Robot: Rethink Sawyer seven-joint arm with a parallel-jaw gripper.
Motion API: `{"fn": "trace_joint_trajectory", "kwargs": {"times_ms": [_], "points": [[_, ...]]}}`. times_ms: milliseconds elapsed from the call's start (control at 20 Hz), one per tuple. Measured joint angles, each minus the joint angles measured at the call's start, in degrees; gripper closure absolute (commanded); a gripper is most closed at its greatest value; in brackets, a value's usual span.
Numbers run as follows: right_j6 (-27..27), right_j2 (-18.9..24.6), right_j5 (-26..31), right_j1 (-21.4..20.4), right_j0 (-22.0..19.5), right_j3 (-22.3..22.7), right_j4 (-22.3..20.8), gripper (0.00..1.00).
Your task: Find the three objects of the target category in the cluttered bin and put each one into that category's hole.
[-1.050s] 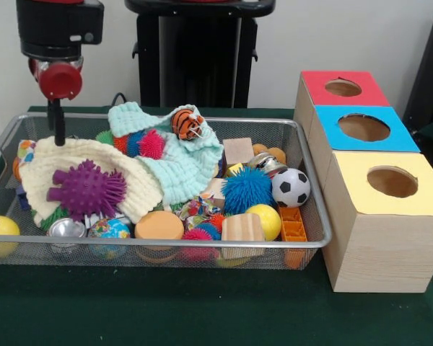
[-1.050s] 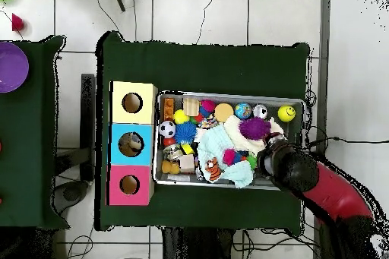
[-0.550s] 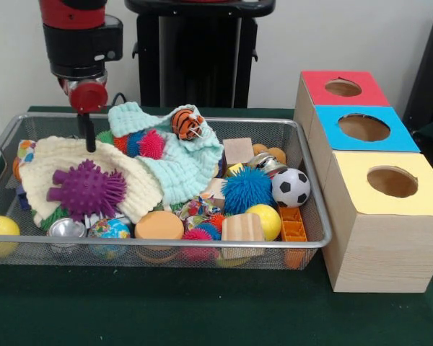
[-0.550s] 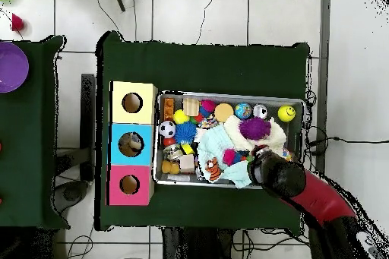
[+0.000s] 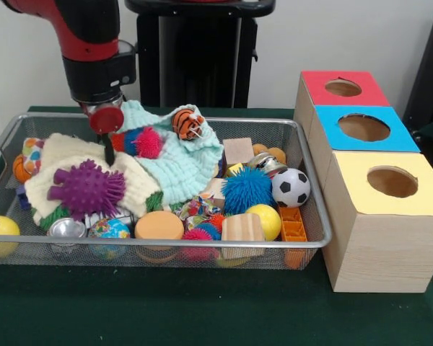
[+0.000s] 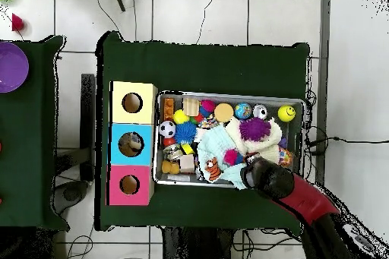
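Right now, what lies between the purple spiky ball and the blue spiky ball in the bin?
In the front view, cream cloth and pale green cloth lie between purple spiky ball and blue spiky ball.

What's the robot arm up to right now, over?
Gripper low over cream cloth, grip unclear. Nothing held. Purple spiky ball beside it.

Robotics lab: red robot arm point(image 5: 86, 43) over green-clothed table point(image 6: 205, 66), tiled floor point(image 6: 190, 13) with loose cables point(image 6: 209, 5), colour-coded sorting boxes point(image 5: 368, 180).
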Motion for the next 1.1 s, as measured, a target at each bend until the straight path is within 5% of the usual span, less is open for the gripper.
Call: {"fn": "trace_joint_trajectory", "kwargs": {"times_ms": [500, 550, 1100], "points": [[0.0, 0.02, -7.72, 3.23, -0.24, -0.35, -0.04, 0.0], [0.0, 0.15, -11.22, 3.93, -0.59, -0.37, -0.62, 1.0], [0.0, 0.33, -15.21, 0.88, -1.27, 1.26, -0.91, 1.0]]}}
